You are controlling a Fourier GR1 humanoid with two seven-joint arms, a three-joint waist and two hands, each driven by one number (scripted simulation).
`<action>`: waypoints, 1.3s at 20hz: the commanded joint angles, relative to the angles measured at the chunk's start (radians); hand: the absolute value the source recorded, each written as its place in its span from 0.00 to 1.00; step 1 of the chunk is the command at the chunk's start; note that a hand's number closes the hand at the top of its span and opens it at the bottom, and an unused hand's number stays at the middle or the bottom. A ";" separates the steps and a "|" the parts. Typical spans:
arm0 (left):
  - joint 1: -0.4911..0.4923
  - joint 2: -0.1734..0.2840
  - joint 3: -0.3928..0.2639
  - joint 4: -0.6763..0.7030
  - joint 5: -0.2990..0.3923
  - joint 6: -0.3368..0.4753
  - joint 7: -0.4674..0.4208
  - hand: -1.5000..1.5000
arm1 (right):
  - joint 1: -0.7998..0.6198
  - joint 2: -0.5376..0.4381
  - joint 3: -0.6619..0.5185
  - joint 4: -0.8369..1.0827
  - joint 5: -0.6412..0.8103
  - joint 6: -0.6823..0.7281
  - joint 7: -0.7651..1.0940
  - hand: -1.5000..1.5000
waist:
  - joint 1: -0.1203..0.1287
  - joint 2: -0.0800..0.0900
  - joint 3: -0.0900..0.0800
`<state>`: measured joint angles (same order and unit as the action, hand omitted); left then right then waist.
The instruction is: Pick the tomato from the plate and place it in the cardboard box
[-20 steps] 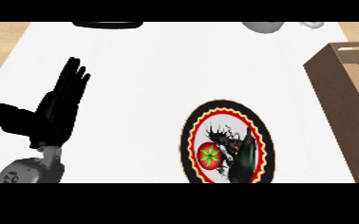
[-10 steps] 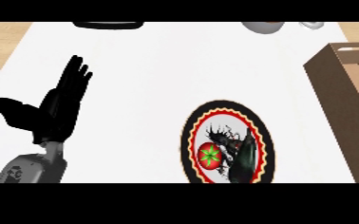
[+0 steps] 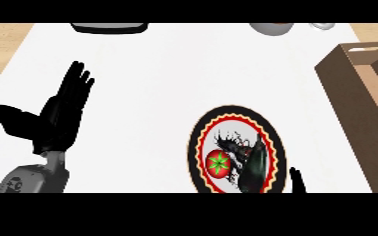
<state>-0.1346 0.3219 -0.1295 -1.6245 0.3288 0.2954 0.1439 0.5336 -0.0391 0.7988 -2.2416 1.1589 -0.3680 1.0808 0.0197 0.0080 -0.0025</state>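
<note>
single head view, steeply down, counter (image 3: 170, 70)

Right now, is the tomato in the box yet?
Not yet. The tomato sits on the plate, so nothing is done. The right hand is just coming into view beside the plate. The left hand rests open. Lifting it and carrying it to the box are left.

One tomato (image 3: 218, 163), one plate (image 3: 221, 116), one cardboard box (image 3: 353, 85) — two robot hands (image 3: 63, 112).

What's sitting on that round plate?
A red tomato lies on the plate, with the right hand beside it. The hand hides none of the plate.
</note>
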 commanded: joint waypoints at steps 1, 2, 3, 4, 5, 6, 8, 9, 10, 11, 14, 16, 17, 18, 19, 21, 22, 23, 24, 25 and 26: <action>0.033 -0.008 -0.003 -0.048 -0.024 0.029 0.030 0.50 | -0.150 0.037 0.032 0.121 0.049 -0.072 0.216 0.00 | -0.009 -0.006 0.002; -0.009 -0.017 0.010 0.014 -0.006 -0.001 -0.002 0.50 | -0.195 0.037 0.018 0.084 0.064 -0.001 0.271 0.00 | -0.010 -0.002 0.000; 0.015 0.011 0.039 0.017 0.012 -0.029 -0.004 0.50 | -0.225 0.036 -0.015 0.100 0.044 -0.020 0.251 0.00 | -0.007 -0.002 0.001; 0.038 -0.027 -0.017 -0.028 -0.029 0.010 -0.006 0.50 | -0.179 0.035 0.031 0.089 0.094 -0.036 0.266 0.00 | -0.011 -0.006 0.001; -0.012 -0.031 0.006 0.010 -0.021 0.015 0.008 0.50 | -0.216 0.035 -0.033 0.102 0.033 -0.017 0.242 0.00 | -0.014 -0.003 0.002; 0.004 -0.030 0.012 0.076 -0.024 -0.022 -0.057 0.50 | -0.236 0.035 -0.048 0.098 0.007 -0.006 0.250 0.00 | -0.014 0.000 0.001; 0.031 0.011 0.032 0.004 0.001 -0.052 -0.023 0.50 | -0.258 0.035 -0.001 0.104 0.019 -0.011 0.299 0.00 | -0.006 -0.003 0.001; 0.009 -0.015 0.002 -0.013 -0.027 -0.003 0.019 0.50 | -0.258 0.035 -0.020 0.098 0.007 -0.007 0.294 0.00 | -0.010 -0.004 0.002; -0.007 -0.023 0.008 0.015 -0.030 -0.005 0.003 0.50 | -0.270 0.034 -0.038 0.120 -0.002 -0.009 0.284 0.00 | -0.013 -0.003 0.001; 0.053 -0.046 -0.001 0.033 -0.034 -0.019 -0.060 0.50 | -0.267 0.034 -0.050 0.146 -0.028 -0.020 0.254 0.00 | -0.010 -0.003 0.001; -0.018 0.015 0.062 -0.002 0.011 -0.041 0.034 0.50 | -0.281 0.035 -0.018 0.218 -0.027 -0.093 0.247 0.00 | -0.011 -0.004 0.002; 0.043 0.004 0.037 -0.045 -0.003 -0.038 0.025 0.50 | -0.314 0.034 -0.058 0.194 -0.050 -0.048 0.278 0.00 | -0.001 -0.004 0.002; 0.010 -0.015 0.029 -0.045 -0.015 -0.006 0.047 0.50 | -0.278 0.034 -0.068 0.215 -0.051 -0.073 0.240 0.00 | -0.010 -0.005 0.002; 0.067 -0.007 0.017 -0.081 -0.030 -0.016 0.023 0.50 | -0.280 0.034 -0.092 0.235 -0.061 -0.057 0.232 0.00 | -0.003 -0.006 0.002; 0.065 -0.056 -0.001 0.000 -0.044 -0.012 -0.039 0.50 | -0.297 0.034 -0.050 0.234 -0.031 -0.046 0.277 0.00 | -0.011 -0.003 0.001; -0.037 -0.020 0.031 0.006 -0.042 -0.005 0.033 0.50 | -0.312 0.035 -0.072 0.261 -0.037 -0.046 0.275 0.00 | -0.017 -0.003 0.001; 0.022 0.012 0.083 0.018 0.015 -0.074 -0.004 0.50 | -0.264 0.035 -0.051 0.302 -0.029 -0.118 0.217 0.00 | -0.014 -0.005 0.001; -0.023 -0.050 0.002 0.004 -0.062 0.017 0.042 0.50 | -0.293 0.035 -0.082 0.222 -0.041 -0.026 0.269 0.00 | -0.020 -0.005 0.002; -0.020 -0.022 0.051 0.036 -0.028 -0.032 0.004 0.50 | -0.333 0.035 -0.119 0.267 -0.063 -0.067 0.258 0.00 | -0.015 -0.003 0.001; 0.002 -0.008 0.061 0.005 -0.007 -0.051 0.028 0.50 | -0.282 0.035 -0.072 0.257 -0.039 -0.052 0.257 0.00 | -0.016 -0.007 0.002; 0.024 -0.022 0.051 0.009 -0.032 -0.046 -0.014 0.50 | -0.328 0.036 -0.110 0.265 -0.067 -0.038 0.260 0.00 | -0.014 -0.006 0.002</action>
<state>-0.1288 0.3030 -0.0869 -1.6179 0.3036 0.2634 0.1542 0.2796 -0.0583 0.7102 -2.0577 1.0711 -0.3931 1.1649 0.0052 0.0030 -0.0009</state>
